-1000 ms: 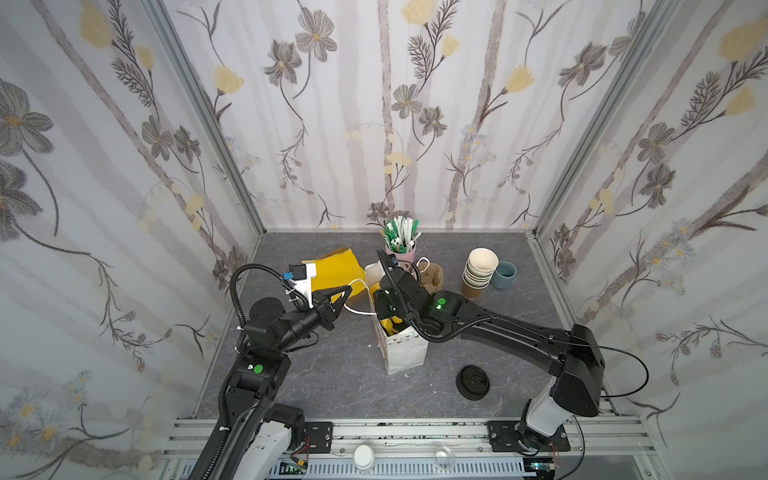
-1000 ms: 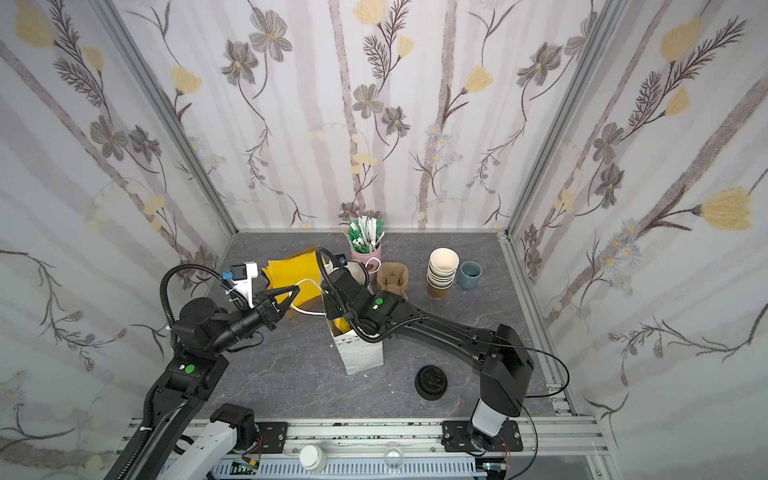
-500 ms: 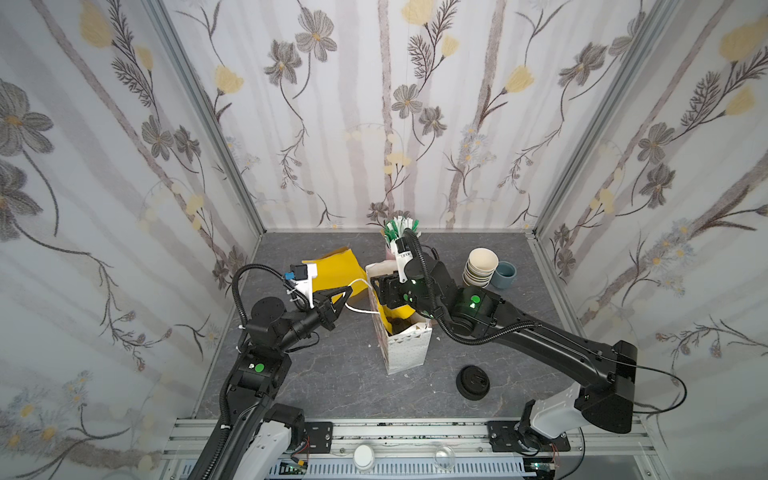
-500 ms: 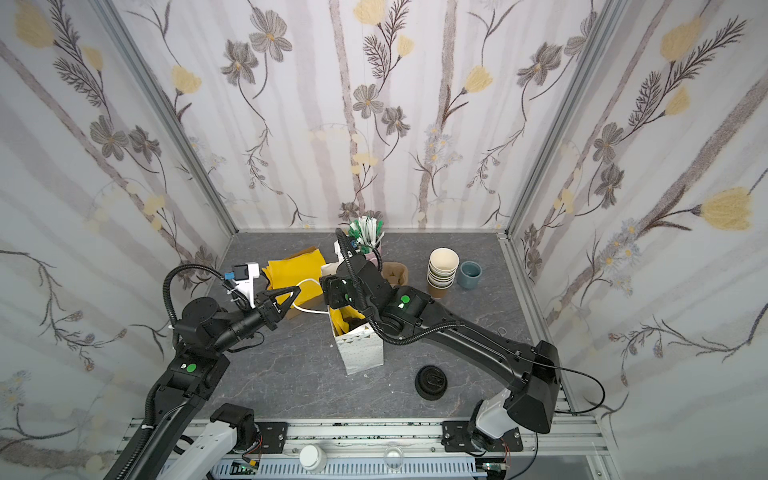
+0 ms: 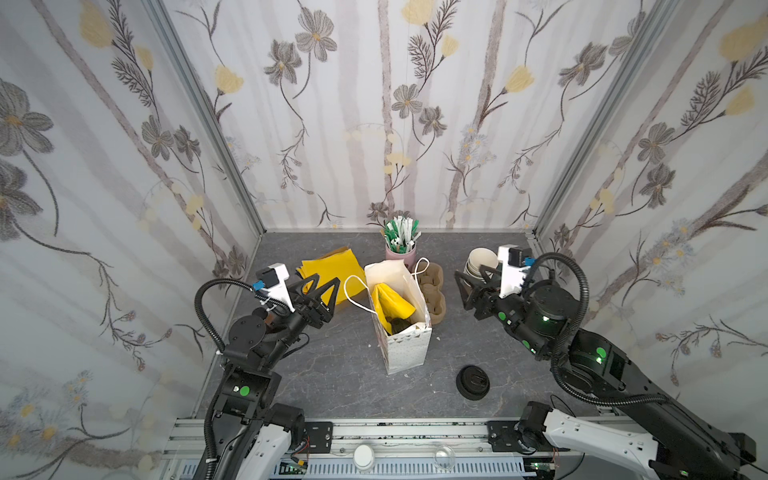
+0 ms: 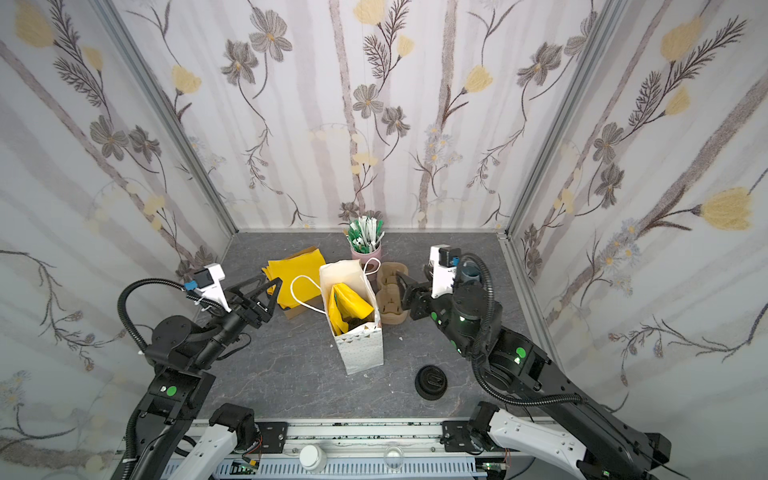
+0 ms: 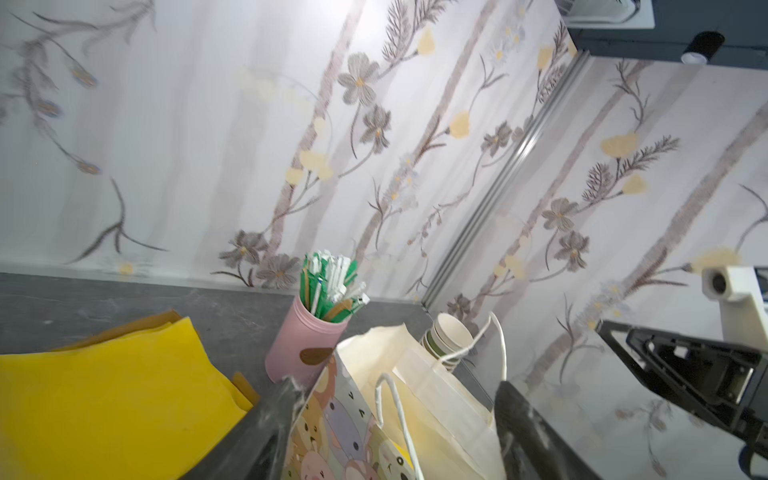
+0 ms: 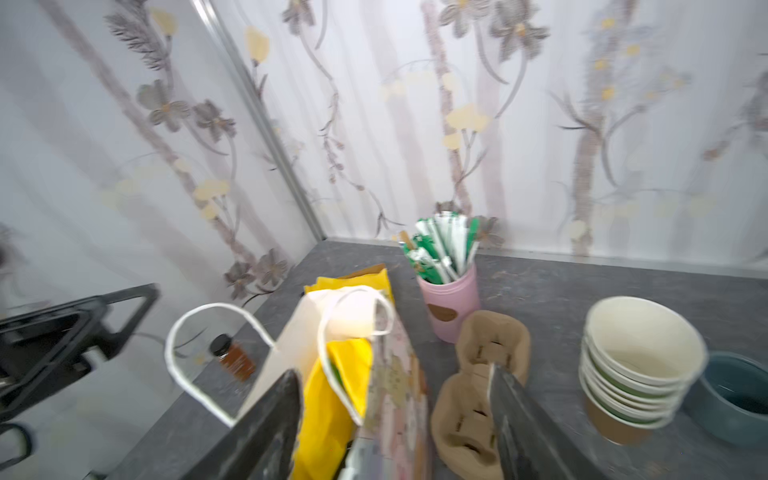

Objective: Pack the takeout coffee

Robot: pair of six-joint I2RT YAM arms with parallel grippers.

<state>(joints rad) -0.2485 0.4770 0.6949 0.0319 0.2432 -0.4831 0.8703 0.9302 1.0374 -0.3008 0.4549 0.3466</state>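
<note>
left gripper (image 5: 325,286) wide open, empty; right gripper (image 5: 471,279) likewise; takeout coffee (image 5: 396,323) inside upright paper bag (image 5: 406,351).

paper bag (image 5: 405,349) upright mid-table | left tool (image 5: 330,279) spread, empty | right tool (image 5: 468,273) spread, empty, near cup carrier (image 5: 434,303)

The bag (image 5: 405,345) is matt printed paper with smooth white cord handles, the tabletop (image 5: 332,374) dull grey and stone-veined, the cup carrier (image 5: 436,299) rough brown moulded pulp, the napkins (image 5: 324,268) soft matt yellow, the straw holder (image 5: 400,254) smooth pink plastic, the lid pile (image 5: 473,380) faintly shiny black plastic, and the left gripper (image 7: 395,384) has dull black, white-scuffed fingers (image 7: 266,428).
</note>
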